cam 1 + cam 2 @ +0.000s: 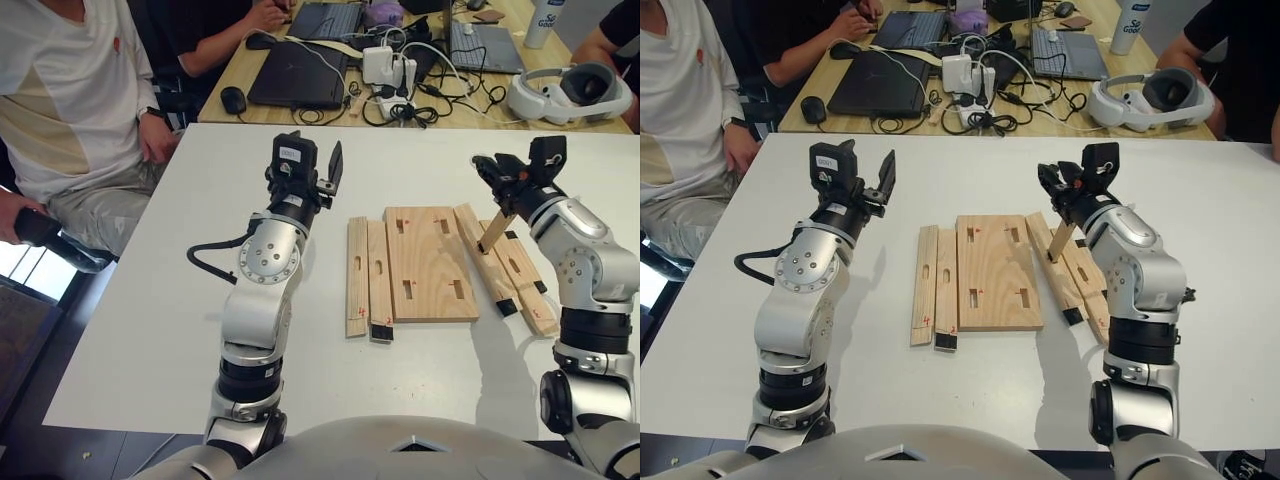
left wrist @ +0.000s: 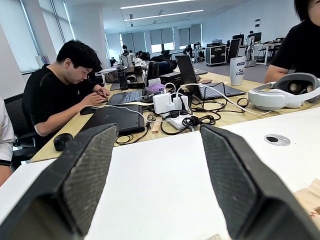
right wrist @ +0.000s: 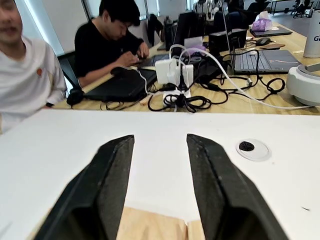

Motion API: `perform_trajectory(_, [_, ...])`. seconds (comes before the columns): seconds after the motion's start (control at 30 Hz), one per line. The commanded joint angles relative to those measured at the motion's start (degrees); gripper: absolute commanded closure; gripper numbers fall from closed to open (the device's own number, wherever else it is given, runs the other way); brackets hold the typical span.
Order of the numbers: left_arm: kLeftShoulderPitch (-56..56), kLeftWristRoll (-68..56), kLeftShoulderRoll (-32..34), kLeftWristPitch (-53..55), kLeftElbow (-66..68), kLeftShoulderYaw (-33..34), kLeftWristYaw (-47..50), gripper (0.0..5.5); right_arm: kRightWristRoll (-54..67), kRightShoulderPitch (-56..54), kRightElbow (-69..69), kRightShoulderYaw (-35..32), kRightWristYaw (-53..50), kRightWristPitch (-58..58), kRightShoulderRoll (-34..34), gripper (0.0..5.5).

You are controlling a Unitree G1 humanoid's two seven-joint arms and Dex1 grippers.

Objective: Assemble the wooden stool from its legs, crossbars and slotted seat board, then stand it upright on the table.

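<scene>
The slotted seat board (image 1: 430, 262) lies flat in the middle of the white table (image 1: 150, 330). Two legs (image 1: 357, 275) (image 1: 379, 278) lie side by side against its left edge. Two more legs (image 1: 487, 258) (image 1: 525, 280) lie at its right. My right gripper (image 1: 516, 165) hovers over the right legs, shut on a short crossbar (image 1: 496, 232) that hangs tilted, its lower end near a leg. Pale wood (image 3: 150, 225) sits between the finger bases in the right wrist view. My left gripper (image 1: 308, 165) is raised left of the parts, open and holding nothing.
Behind the table stands a wooden desk with a laptop (image 1: 298, 75), a mouse (image 1: 233, 98), a tangle of cables and chargers (image 1: 390, 80) and a white headset (image 1: 568, 92). A person sits at the table's left edge. A cable grommet (image 3: 252, 148) is set in the tabletop.
</scene>
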Motion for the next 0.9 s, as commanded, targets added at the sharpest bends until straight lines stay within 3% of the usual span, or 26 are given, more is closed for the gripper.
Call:
perform_trajectory(0.03, [-0.4,0.2,0.0,0.3,-0.6,-0.1,0.2,2.44,9.8,-6.6,-5.2,-9.6,-4.9,-0.8,3.3,3.54])
perform_trajectory(0.17, [0.1,0.6,-0.4,0.5,-1.2,-0.1,0.8,2.44,9.7,-7.0,-3.7,-15.3,-10.8,-2.7,1.0,3.54])
perform_trajectory(0.37, [0.5,0.6,-0.4,0.7,-1.6,-0.4,1.1,2.44,-0.8,4.4,-2.6,-13.9,-17.6,0.8,-2.0,3.54])
perform_trajectory(0.6, [0.2,0.4,-0.1,0.9,-1.6,-0.4,0.7,2.44,23.6,12.1,-19.2,-1.9,0.6,26.9,-3.1,3.54])
perform_trajectory(0.83, [0.1,0.4,-0.4,1.0,-1.4,-0.9,0.7,2.44,19.2,0.9,-15.3,-7.4,-9.4,16.7,0.0,3.54])
perform_trajectory(0.9, [0.1,0.5,-0.6,0.9,-1.3,-1.1,1.0,2.44,16.1,-0.3,-12.7,-6.5,-11.8,15.3,-0.2,3.29])
